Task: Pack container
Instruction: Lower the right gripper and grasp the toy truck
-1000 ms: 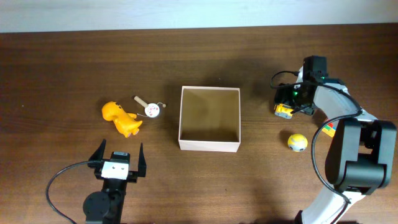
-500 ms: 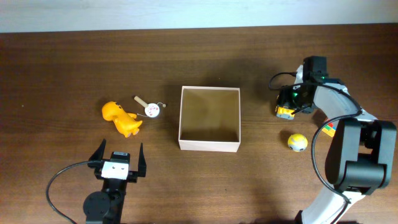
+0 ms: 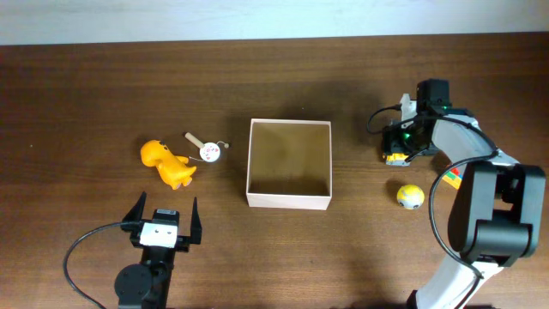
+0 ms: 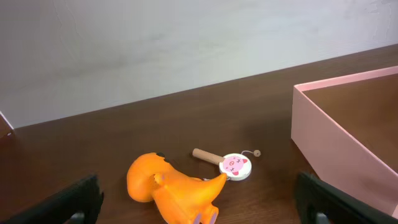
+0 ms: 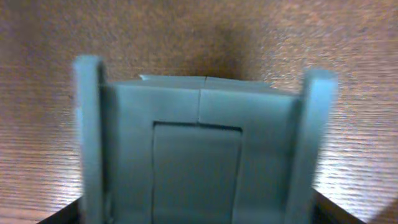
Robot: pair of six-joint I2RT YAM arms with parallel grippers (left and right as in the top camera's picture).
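The left gripper [image 3: 167, 206], nearest, is held with its fingers spread wide. Beyond it, at the middle of the table [image 3: 86, 94], the container [image 3: 288, 202] is set upright, mouth up, its walls squared to the table edges. Being nearly square, it shows no clear long axis. Farther right, the right gripper [image 3: 396, 146] is lowered over a small yellow toy [image 3: 395, 159]; whether it is clamped cannot be told. Compared with a second ago, this gripper is shifted slightly nearer and the container is unmoved.
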